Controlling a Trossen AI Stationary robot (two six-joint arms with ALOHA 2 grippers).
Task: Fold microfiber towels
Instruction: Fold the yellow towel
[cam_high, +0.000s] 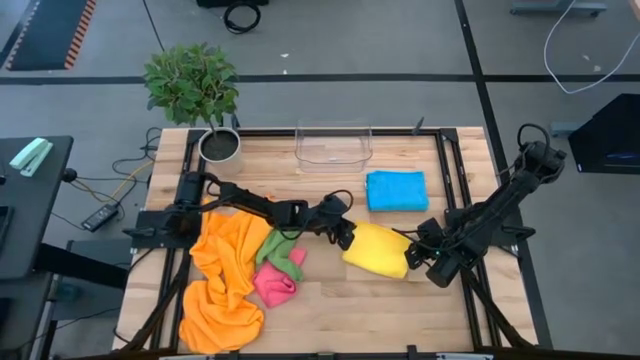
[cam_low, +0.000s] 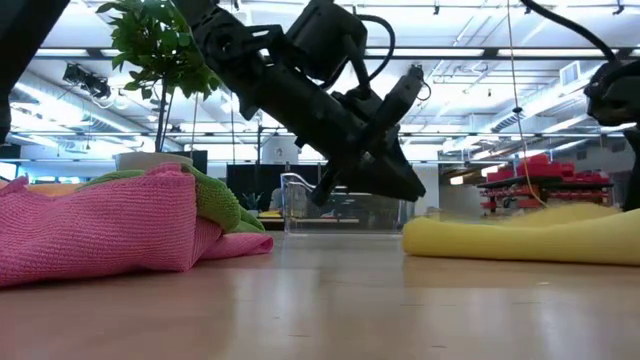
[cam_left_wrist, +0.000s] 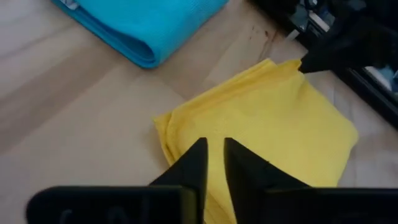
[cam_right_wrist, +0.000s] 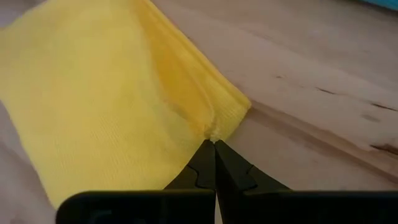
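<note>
Blue towel (cam_high: 396, 190) beside yellow towel (cam_high: 377, 249)

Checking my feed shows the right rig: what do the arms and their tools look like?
Both arms are dark, jointed, with black cables looped alongside. The left tool and the right tool each end in two slim, black, wedge-shaped fingers tapering to points. No markings visible.

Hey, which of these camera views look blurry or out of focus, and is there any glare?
Low view: the pink towel up close is soft, and the ceiling lights behind are bright. Left wrist view: the left hand is blurred, while the yellow towel is fairly clear. Right wrist view: the towel's weave is sharp. High view: evenly lit, no glare.
</note>
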